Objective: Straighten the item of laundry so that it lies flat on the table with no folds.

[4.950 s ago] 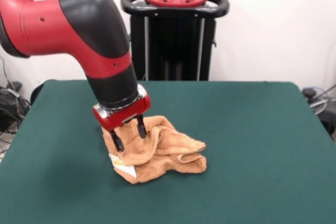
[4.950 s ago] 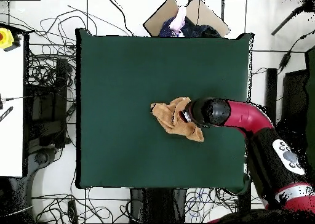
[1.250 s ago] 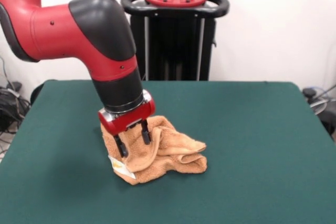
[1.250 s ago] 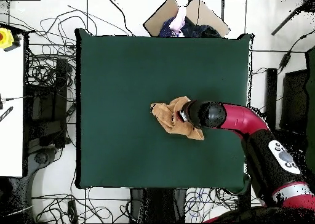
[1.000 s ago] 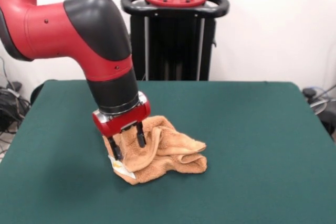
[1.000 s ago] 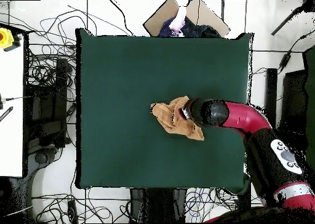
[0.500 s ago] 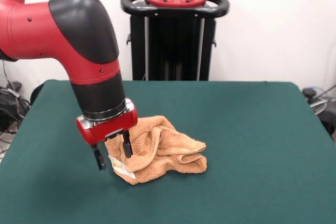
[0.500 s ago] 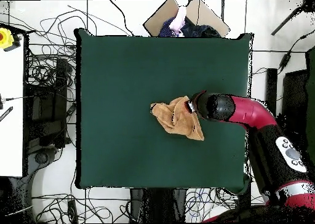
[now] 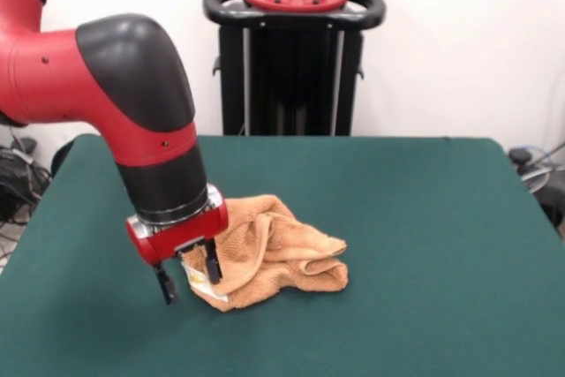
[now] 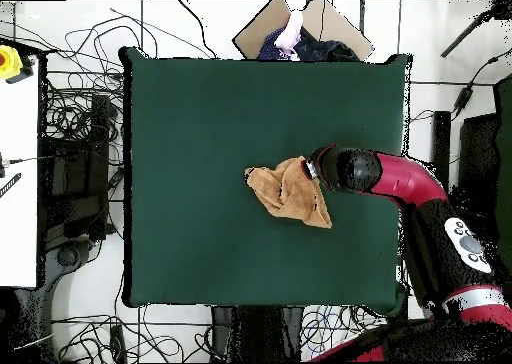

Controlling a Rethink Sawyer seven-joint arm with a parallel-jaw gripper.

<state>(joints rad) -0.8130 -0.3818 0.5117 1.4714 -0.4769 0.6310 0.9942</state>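
Green table (image 9: 424,218) filled most of both views. Red-black arm (image 9: 115,94) reached down over it. Towel (image 9: 282,258) lay crumpled in a heap near the table's middle, folds bunched, white label (image 9: 201,282) at its corner. Gripper (image 9: 187,275) sat at that label corner, fingers spread apart, one finger (image 9: 165,287) just outside the towel's edge, the other against the cloth by the label. Nothing pinched. In the overhead view the gripper end (image 10: 318,167) was at the towel's (image 10: 285,190) edge nearest the arm.
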